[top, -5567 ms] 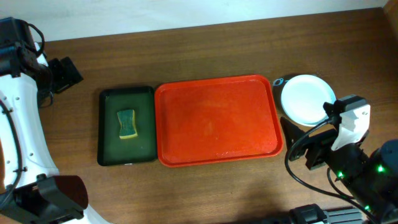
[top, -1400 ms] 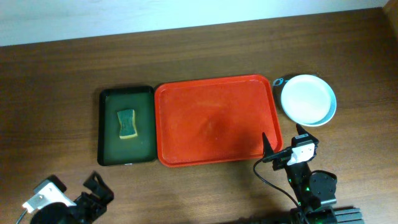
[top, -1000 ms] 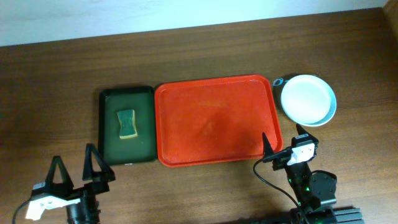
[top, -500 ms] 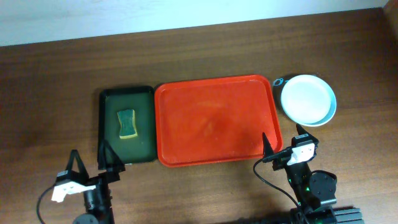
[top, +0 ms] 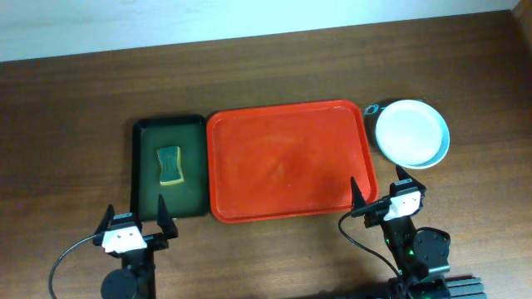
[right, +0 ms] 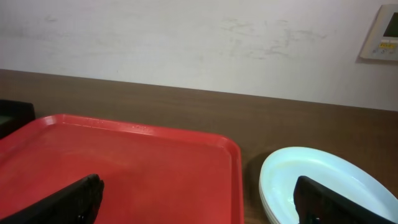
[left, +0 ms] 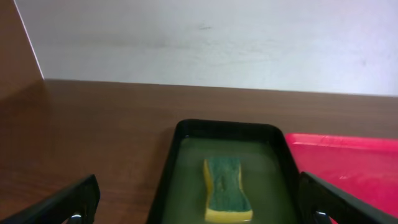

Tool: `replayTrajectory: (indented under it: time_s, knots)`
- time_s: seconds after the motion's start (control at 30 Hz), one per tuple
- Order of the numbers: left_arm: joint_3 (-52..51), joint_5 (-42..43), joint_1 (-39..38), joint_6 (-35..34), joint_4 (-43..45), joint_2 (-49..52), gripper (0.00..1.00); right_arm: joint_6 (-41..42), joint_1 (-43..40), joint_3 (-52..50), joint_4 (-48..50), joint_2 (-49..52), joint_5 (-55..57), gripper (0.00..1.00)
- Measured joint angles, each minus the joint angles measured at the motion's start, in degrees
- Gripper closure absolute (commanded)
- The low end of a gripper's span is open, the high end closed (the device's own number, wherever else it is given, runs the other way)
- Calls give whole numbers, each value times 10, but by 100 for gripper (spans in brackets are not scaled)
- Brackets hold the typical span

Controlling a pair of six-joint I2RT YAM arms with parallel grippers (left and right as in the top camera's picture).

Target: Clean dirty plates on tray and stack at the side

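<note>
The surface [top: 274, 66] is dark brown wood with a visible grain, running back to a pale wall [top: 249, 17] at its far edge. Three things rest directly on it in a row. A dark green tray [top: 193, 166] lies at the left. Just beside it, edge nearly touching edge, lies the larger red-orange tray [top: 287, 158]. At the right, near that tray's far corner, sits a stack of pale plates [top: 411, 133] with bluish rims.
</note>
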Motion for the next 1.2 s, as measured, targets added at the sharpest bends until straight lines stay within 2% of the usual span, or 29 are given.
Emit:
replayTrajectory:
  time_s: [0.23, 1.2]
  knots:
    - [0, 2, 0, 48, 0, 0, 1, 0, 0, 0, 0, 0, 0, 2]
    - [0, 2, 0, 52, 0, 0, 1, 0, 0, 0, 0, 0, 0, 2]
